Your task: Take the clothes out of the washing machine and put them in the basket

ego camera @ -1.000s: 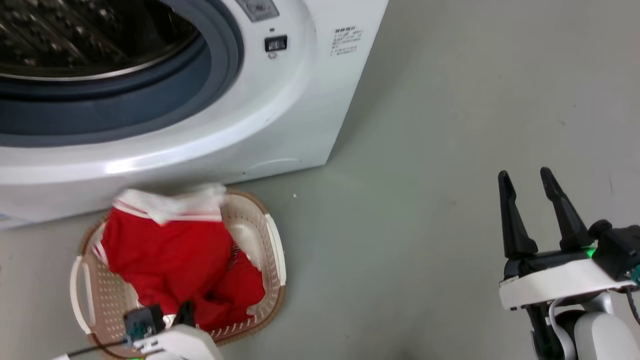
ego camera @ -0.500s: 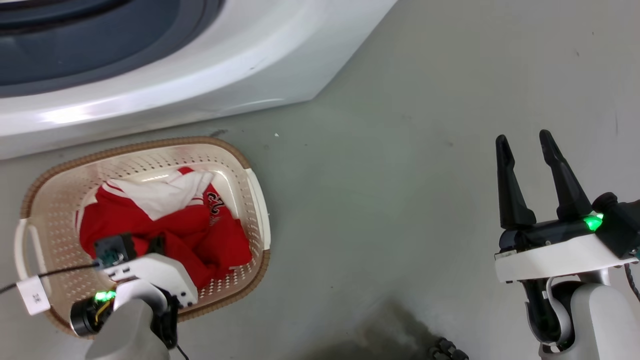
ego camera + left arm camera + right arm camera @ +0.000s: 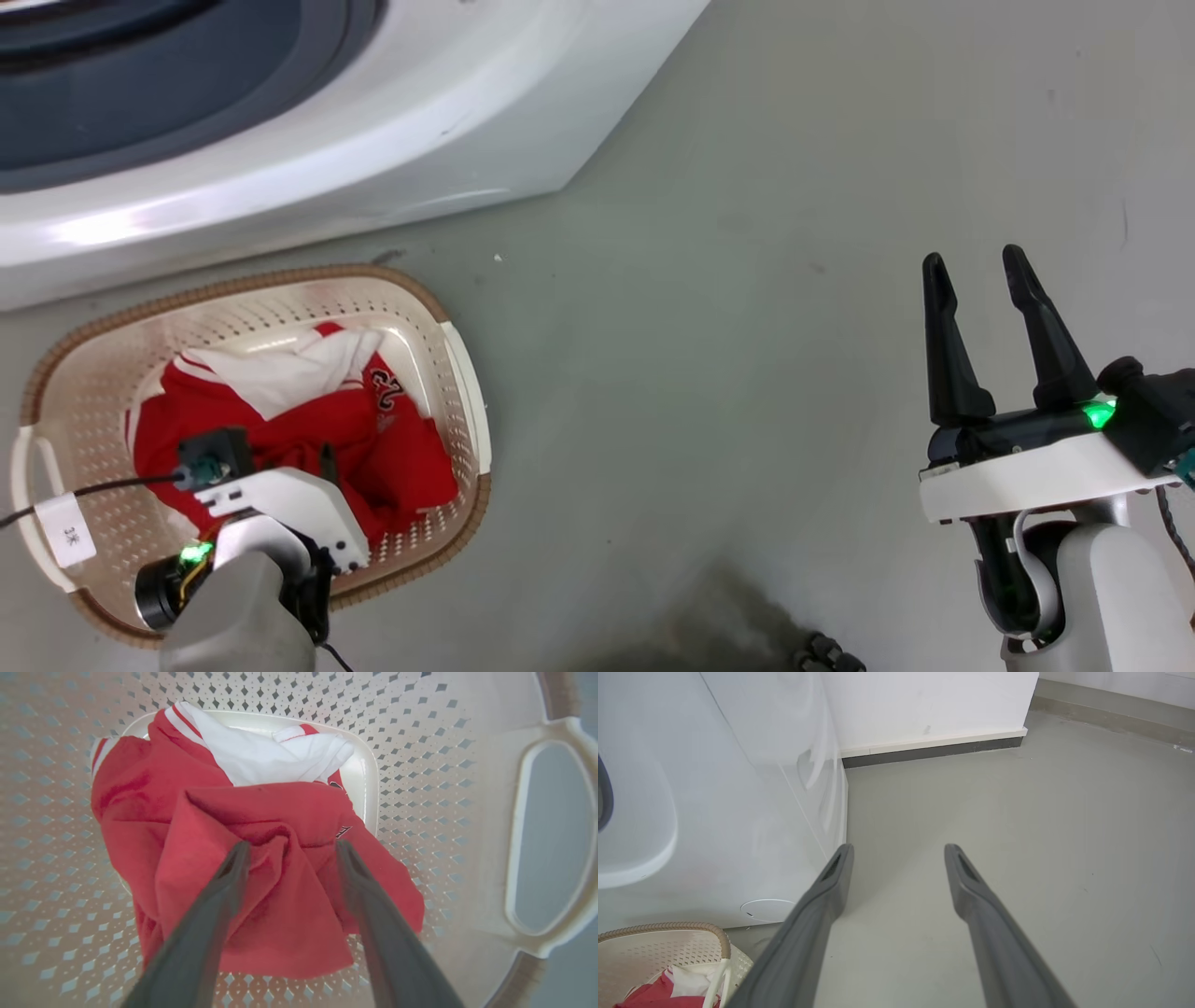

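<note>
Both grippers stood open: left gripper (image 3: pixel 293 847) spread low over the clothes (image 3: pixel 392 457), likely to drop them, heaped inside the basket (image 3: pixel 462 373) just before the washing machine (image 3: pixel 373 140); right gripper (image 3: pixel 973 259) idle above bare floor (image 3: pixel 747 327). Left wrist view caught fabric bunched between its fingers (image 3: pixel 210 914); head view had the wrist (image 3: pixel 280 504) blocking that.

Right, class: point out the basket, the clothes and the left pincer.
basket (image 3: pixel 465 397): head view, white side handle.
clothes (image 3: pixel 280 933): left wrist view, red fold.
left pincer (image 3: pixel 292 843): left wrist view, midway between fingertips.

Dark tapered fingers (image 3: pixel 948 355), white wrist housings (image 3: pixel 1027 485), grey forearms (image 3: pixel 1116 597) (green lights (image 3: pixel 1098 413)), black cable (image 3: pixel 103 488).
</note>
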Motion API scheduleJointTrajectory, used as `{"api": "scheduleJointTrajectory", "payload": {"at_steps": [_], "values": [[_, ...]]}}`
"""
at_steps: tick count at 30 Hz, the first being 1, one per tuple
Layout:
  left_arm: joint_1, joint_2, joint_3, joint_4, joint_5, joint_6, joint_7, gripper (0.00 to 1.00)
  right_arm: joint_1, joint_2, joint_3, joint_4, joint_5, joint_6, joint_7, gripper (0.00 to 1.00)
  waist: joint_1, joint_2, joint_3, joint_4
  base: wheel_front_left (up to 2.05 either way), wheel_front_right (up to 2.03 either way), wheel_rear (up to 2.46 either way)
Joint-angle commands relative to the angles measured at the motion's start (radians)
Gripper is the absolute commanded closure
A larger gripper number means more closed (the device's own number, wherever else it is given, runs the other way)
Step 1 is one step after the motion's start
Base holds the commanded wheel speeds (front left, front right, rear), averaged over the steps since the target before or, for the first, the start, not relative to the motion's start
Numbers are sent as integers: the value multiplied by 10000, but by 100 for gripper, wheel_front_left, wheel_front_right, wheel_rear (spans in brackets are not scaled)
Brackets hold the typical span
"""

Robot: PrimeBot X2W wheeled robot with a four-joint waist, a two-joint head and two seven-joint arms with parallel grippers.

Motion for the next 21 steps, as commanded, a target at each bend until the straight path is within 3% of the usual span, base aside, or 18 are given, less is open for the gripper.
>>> {"api": "scheduleJointTrajectory", "payload": {"at_steps": [1, 6, 12, 21], "values": [[196, -57, -46, 95, -44, -45, -66, 0, -28, 0, -29, 74, -164, -7, -66, 0, -2, 0, -465, 100, 0, 0, 0], [639, -308, 87, 184, -273, -447, -163, 0, 205, -2, -52, 171, -364, -7, 56, 0, -2, 0, -1591, 384, 0, 0, 0], [1144, -462, 92, -53, -267, -629, -237, 0, 653, -3, -149, 120, -643, -7, 373, 0, -2, 0, -3030, 782, 0, 0, 0], [2082, -501, 311, -2416, 391, -237, -229, 0, 1514, -3, -293, -218, -971, -7, 980, 0, -2, 0, -4728, 1389, 0, 0, 0]]}}
